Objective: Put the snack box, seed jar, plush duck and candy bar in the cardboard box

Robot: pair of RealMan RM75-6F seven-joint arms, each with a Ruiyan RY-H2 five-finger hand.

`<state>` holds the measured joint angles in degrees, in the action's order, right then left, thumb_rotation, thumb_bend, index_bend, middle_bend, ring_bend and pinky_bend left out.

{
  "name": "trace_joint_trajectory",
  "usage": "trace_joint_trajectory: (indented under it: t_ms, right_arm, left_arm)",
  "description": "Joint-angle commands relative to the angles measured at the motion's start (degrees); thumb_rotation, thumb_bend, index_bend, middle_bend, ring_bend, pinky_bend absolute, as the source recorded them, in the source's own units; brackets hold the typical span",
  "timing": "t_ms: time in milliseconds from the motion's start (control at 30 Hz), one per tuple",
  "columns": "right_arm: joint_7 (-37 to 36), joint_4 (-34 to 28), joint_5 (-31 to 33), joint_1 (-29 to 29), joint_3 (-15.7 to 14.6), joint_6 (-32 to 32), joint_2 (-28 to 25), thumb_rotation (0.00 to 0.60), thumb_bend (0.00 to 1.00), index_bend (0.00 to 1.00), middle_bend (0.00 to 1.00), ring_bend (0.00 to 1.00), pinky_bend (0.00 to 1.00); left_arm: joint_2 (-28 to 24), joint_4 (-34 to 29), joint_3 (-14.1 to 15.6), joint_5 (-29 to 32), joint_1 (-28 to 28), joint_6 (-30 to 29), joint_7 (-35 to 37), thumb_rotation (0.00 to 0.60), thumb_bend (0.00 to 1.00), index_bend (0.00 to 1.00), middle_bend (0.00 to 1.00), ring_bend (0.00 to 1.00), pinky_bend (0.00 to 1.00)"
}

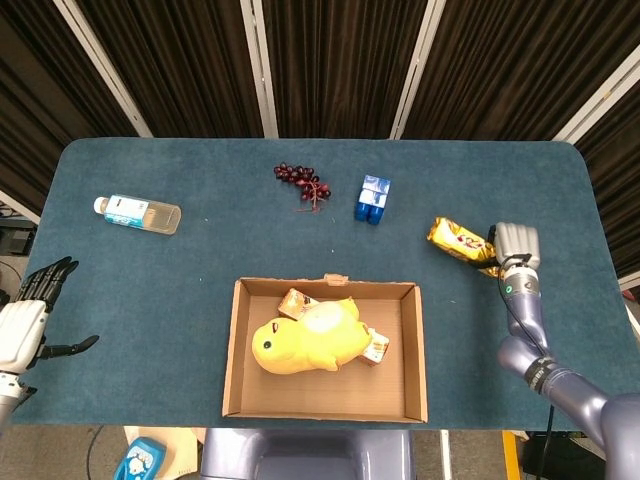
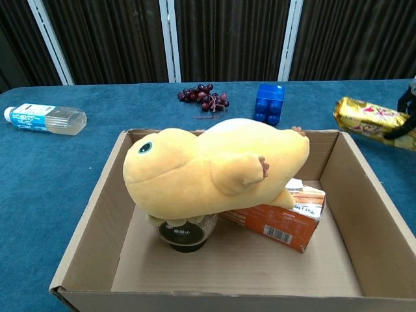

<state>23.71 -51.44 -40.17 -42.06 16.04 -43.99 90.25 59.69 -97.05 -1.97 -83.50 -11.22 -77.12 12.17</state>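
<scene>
At the far left edge of the head view, low in the frame, the left hand (image 1: 25,325) hangs well above the table (image 1: 150,290) with its fingers spread and nothing in them. Above it, in the upper left, a bottle (image 1: 138,213) lies on its side on the blue cloth.

The box (image 1: 324,350) sits at the lower centre, open at the top. The duck (image 1: 303,341) lies inside it, head toward the left. In the chest view the duck (image 2: 214,169) rests on top of the jar (image 2: 187,234) and on the snack box (image 2: 276,218), which lies flat toward the right of the box floor.

Above the box, toward the back of the table, lie the grapes (image 1: 303,180) and, just to their right, a blue block (image 1: 372,198).

At the right of the frame the right hand (image 1: 515,248) grips the right end of the bar (image 1: 455,240). In the chest view the bar (image 2: 367,117) is tilted and held clear of the table at the right edge, beyond the box's right wall, with dark fingers (image 2: 402,127) wrapped over its far end.
</scene>
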Motion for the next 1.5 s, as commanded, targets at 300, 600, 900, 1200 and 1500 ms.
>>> trace_joint_trajectory:
  t_ms: [300, 600, 900, 1200, 1500]
  right_arm:
    - [-10.43, -35.17, -15.35, 6.60, 4.38, -15.75, -18.99, 0.600, 0.15, 0.74, 0.68, 0.65, 0.67]
    - [-8.60, -59.86, -28.97, 12.48, -0.24, -22.75, -28.75, 0.600, 0.15, 0.74, 0.68, 0.64, 0.67]
    - [-3.26, -73.12, -41.18, 17.18, -8.00, -25.51, -33.25, 0.600, 0.15, 0.73, 0.67, 0.64, 0.67]
    - [0.78, -76.47, -45.98, 19.31, -12.08, -26.10, -31.81, 0.600, 0.15, 0.73, 0.67, 0.64, 0.67]
    - [9.72, -78.54, -42.27, 16.88, -10.59, -24.26, -26.19, 0.600, 0.15, 0.72, 0.66, 0.63, 0.67]
  left_arm:
    - [0.08, 0.30, 0.23, -1.69, 0.29, -1.02, 0.59, 0.600, 0.06, 0.00, 0.00, 0.00, 0.00]
    - [0.04, 0.17, 0.95, -3.54, 0.65, -1.72, 1.73, 0.600, 0.06, 0.00, 0.00, 0.00, 0.00]
    - [0.12, 0.29, 1.44, -4.68, 1.01, -2.39, 2.04, 0.600, 0.06, 0.00, 0.00, 0.00, 0.00]
    - [0.40, 0.45, 1.47, -5.36, 1.23, -3.17, 1.81, 0.600, 0.06, 0.01, 0.00, 0.00, 0.00]
    - [0.49, 0.63, 1.46, -5.36, 1.34, -3.32, 1.90, 0.600, 0.06, 0.01, 0.00, 0.00, 0.00]
